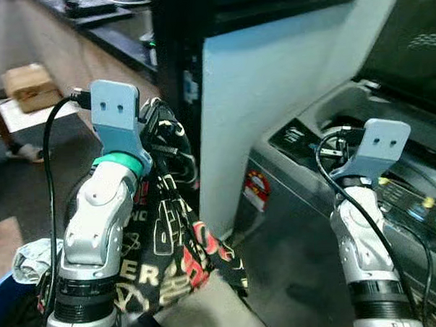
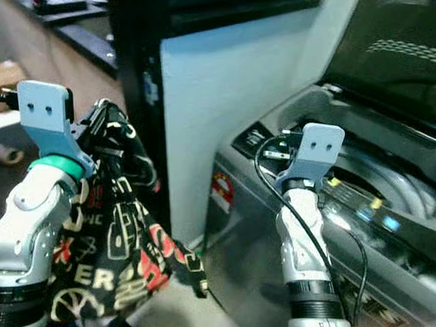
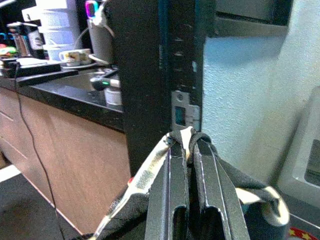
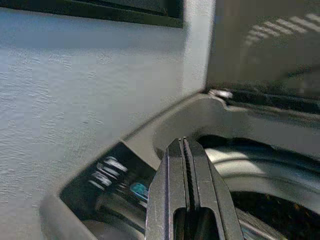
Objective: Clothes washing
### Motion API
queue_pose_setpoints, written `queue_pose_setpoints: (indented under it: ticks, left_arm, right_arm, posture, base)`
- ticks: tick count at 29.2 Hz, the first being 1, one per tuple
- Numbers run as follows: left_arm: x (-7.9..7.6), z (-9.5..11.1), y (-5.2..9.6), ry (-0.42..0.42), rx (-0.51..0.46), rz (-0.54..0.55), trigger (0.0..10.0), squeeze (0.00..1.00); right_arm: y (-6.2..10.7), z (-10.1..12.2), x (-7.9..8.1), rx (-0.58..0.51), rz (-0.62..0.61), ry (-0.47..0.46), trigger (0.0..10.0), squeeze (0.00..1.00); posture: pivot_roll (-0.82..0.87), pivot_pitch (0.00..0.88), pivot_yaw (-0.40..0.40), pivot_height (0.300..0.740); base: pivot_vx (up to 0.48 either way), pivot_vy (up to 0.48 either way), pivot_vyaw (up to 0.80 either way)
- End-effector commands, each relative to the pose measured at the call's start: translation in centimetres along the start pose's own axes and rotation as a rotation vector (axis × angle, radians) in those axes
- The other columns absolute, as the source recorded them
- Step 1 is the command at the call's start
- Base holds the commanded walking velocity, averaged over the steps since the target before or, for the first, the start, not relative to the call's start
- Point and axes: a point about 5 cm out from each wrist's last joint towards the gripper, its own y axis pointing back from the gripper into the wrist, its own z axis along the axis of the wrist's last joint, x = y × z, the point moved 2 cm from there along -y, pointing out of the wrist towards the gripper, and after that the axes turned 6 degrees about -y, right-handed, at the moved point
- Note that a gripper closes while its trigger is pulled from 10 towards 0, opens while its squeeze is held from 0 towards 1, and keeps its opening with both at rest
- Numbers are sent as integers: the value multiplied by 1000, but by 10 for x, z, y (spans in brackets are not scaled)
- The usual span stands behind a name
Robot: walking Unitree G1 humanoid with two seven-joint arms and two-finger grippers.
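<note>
**Cloth held up beside the washer**

While the left arm stands bent upright at the robot's left, its left gripper (image 3: pixel 192 150) is clenched on a bunch of the cloth (image 1: pixel 171 245), a black garment with white and red print. From the fingers (image 3: pixel 170 185) the cloth hangs down along the silver forearm to below the wrist, clear of the washer (image 1: pixel 307 225). In the left wrist view a fold of the cloth is pinched between the two black fingers, which point toward a dark door frame (image 3: pixel 155 75) and a pale wall (image 3: pixel 250 90); a dark surface (image 3: pixel 65 95) with cups on it lies beside the frame.

On the other side, the right arm is raised too, its wrist held over the near edge of the washer's open top. The right gripper (image 4: pixel 186 150) is empty, its fingers pressed together, pointing over the control panel (image 4: pixel 115 180) toward the drum opening (image 4: pixel 265 200). Behind the opening the lid (image 2: pixel 387 47) stands up. A blue tub's rim (image 1: pixel 3 289) with pale laundry shows at the robot's lower left.
</note>
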Motion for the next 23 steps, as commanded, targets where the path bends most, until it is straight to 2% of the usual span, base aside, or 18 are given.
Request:
queue_pose_setpoints:
  ticks: [1,15,23]
  left_arm:
    - [-5,5,-1,12,-18,-19,10000,0]
    - [-5,4,-2,13,-11,-24,10000,0]
    - [-6,4,-3,13,-10,-28,10000,0]
  right_arm:
    - [0,-1,-5,6,-21,7,10000,0]
    - [-6,15,-4,-59,-27,21,10000,0]
    - [-14,37,0,-140,-23,12,10000,0]
  posture:
    - [116,0,17,740]
    - [114,0,23,740]
    - [113,0,25,740]
  base:
    - [0,0,-800]
    - [0,0,-800]
    - [0,0,-800]
